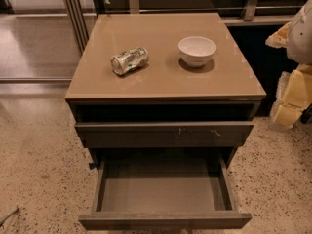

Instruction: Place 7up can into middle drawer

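Observation:
The 7up can (129,61), silver with green print and dented, lies on its side on the left part of the tan cabinet top (161,82). The middle drawer (163,186) is pulled out toward me at the bottom of the view, and its flat grey floor is bare. Its plain front (165,220) is nearest to me. My gripper (291,94) is at the right edge of the view, beside the cabinet and above the height of its top. It is well to the right of the can and holds nothing that I can see.
A white bowl (197,50) stands upright on the cabinet top, right of the can. A closed drawer front with small pale scratches (165,133) sits above the open drawer. Speckled floor (39,169) surrounds the cabinet. Glass panels and a rail stand behind.

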### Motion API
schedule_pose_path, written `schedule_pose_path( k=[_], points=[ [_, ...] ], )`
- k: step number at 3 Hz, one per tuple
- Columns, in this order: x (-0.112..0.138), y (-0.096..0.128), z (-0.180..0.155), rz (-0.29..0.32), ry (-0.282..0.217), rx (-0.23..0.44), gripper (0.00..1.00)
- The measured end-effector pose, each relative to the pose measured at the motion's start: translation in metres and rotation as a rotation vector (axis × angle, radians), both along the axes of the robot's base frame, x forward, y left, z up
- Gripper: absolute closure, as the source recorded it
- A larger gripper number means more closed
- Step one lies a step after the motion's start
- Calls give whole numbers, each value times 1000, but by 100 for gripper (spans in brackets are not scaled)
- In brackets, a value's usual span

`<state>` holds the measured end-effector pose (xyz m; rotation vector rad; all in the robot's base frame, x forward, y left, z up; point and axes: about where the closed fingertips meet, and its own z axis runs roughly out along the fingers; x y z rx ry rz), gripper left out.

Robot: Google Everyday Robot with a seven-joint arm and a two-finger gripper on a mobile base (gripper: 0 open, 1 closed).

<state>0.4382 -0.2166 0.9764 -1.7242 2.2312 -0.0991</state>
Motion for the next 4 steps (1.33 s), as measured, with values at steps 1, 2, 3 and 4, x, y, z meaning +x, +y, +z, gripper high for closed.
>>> schedule_pose_path(
  k=[1,2,3,4],
  points=[
    [0,0,0,0,0,0,0],
    [13,3,1,32,-37,8,0],
    [59,25,2,144,-107,48,0],
    [114,60,7,270,-152,82,0]
  ],
)
